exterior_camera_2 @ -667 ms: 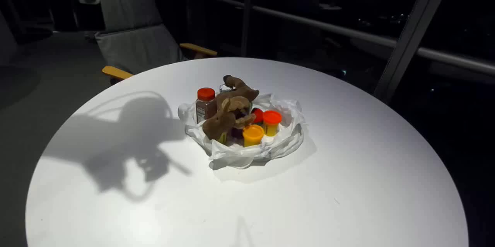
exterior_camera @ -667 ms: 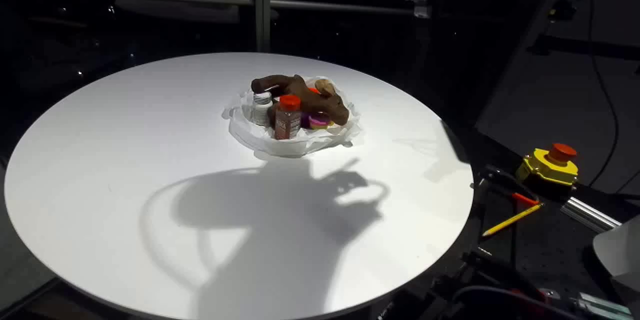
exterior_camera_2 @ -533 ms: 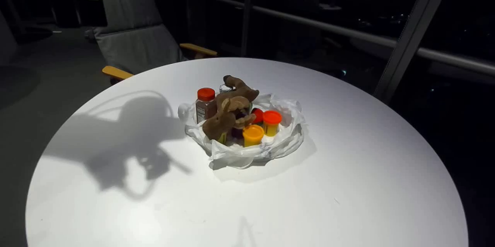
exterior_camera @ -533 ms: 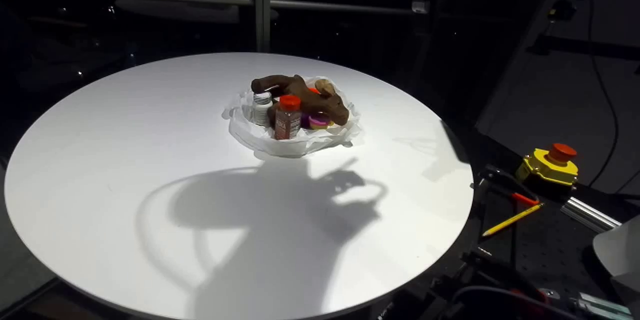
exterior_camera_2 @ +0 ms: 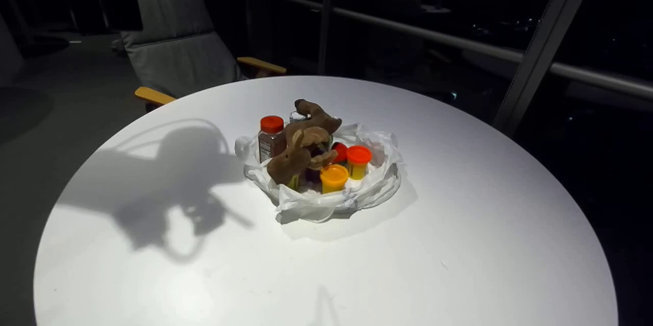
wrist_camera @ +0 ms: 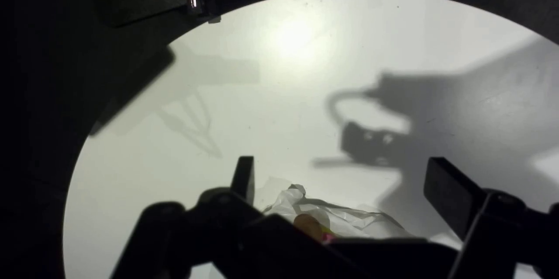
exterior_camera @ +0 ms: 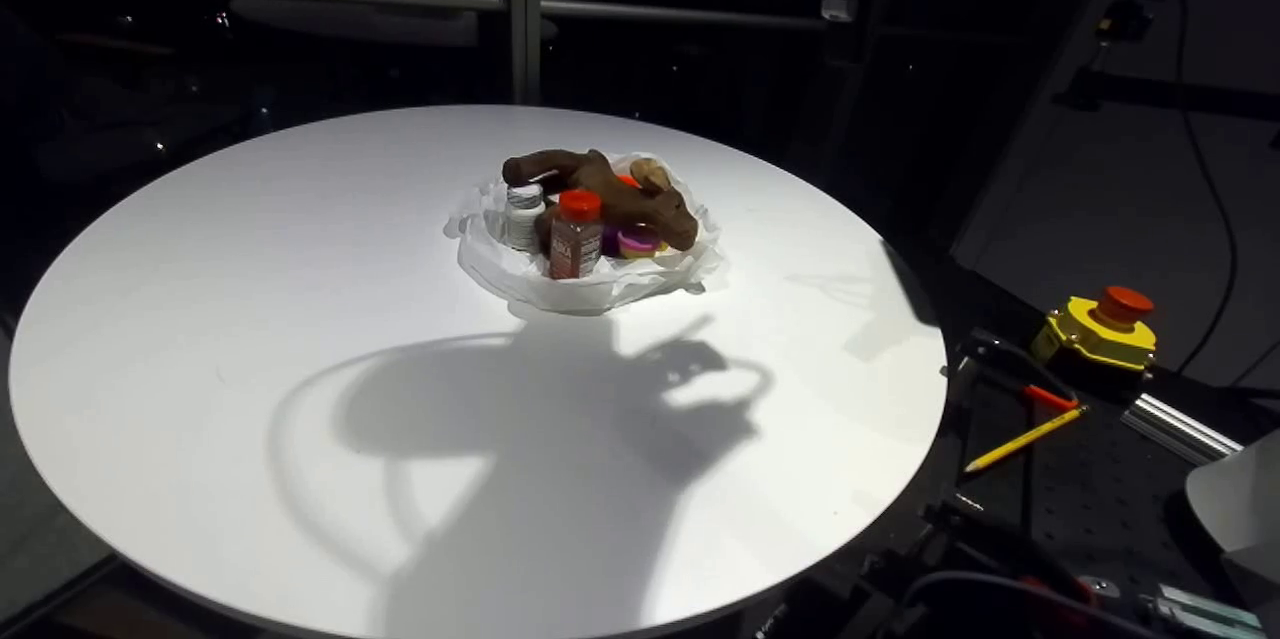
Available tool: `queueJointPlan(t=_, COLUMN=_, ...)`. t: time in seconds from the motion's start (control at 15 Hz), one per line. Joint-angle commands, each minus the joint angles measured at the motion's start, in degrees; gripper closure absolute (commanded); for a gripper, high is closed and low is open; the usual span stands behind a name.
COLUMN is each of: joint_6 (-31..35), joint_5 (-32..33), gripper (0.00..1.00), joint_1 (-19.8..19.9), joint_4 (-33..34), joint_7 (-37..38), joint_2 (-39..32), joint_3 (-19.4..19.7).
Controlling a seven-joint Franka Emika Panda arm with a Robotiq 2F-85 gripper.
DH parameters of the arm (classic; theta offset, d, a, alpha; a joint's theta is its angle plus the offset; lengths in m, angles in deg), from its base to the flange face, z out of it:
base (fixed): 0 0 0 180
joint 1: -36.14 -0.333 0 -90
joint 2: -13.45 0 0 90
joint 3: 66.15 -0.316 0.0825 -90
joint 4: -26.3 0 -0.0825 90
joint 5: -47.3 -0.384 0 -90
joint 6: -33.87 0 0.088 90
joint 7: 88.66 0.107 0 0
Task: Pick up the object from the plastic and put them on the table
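Fingers of your gripper stand wide apart, holding nothing; past them in the wrist view, what looks like the brown figure lies toward the left finger, within the plastic on the table. In an exterior view the red-capped jar stands near and the figure lies behind it, long axis left to right, so you likely need to close across that length

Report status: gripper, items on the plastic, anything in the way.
Gripper open, holding nothing. Red-capped jar, white bottle and brown figure grouped within the plastic. Figure partly covers purple-lidded tub in an exterior view, might hinder grasping it.
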Motion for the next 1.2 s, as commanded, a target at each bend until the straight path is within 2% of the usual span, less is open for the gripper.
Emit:
queueJointPlan(t=0.0, joint_6=-0.1, joint_5=0.5, gripper=0.00, joint_1=-1.4, joint_4=0.1, joint_7=0.4, joint_2=-0.1, joint_3=1.3)
queueJointPlan(t=0.27, joint_6=-0.1, joint_5=0.5, gripper=0.00, joint_1=-1.4, joint_4=0.1, joint_7=0.4, joint_2=-0.1, joint_3=1.3)
queueJointPlan(t=0.53, joint_6=0.4, joint_5=2.5, gripper=0.00, joint_1=-1.0, joint_4=6.3, joint_7=-1.4, joint_2=-6.2, joint_3=2.0)
queueJointPlan(t=0.6, joint_6=0.8, joint_5=3.1, gripper=0.00, joint_1=-1.0, joint_4=8.2, joint_7=-2.1, joint_2=-8.2, joint_3=2.3)
queueJointPlan(t=0.8, joint_6=8.1, joint_5=5.8, gripper=0.00, joint_1=-0.5, joint_4=13.7, joint_7=-2.2, joint_2=-16.0, joint_3=3.8)
queueJointPlan(t=1.13, joint_6=14.6, joint_5=6.5, gripper=0.00, joint_1=-1.0, joint_4=24.5, joint_7=-3.4, joint_2=-32.1, joint_3=8.9)
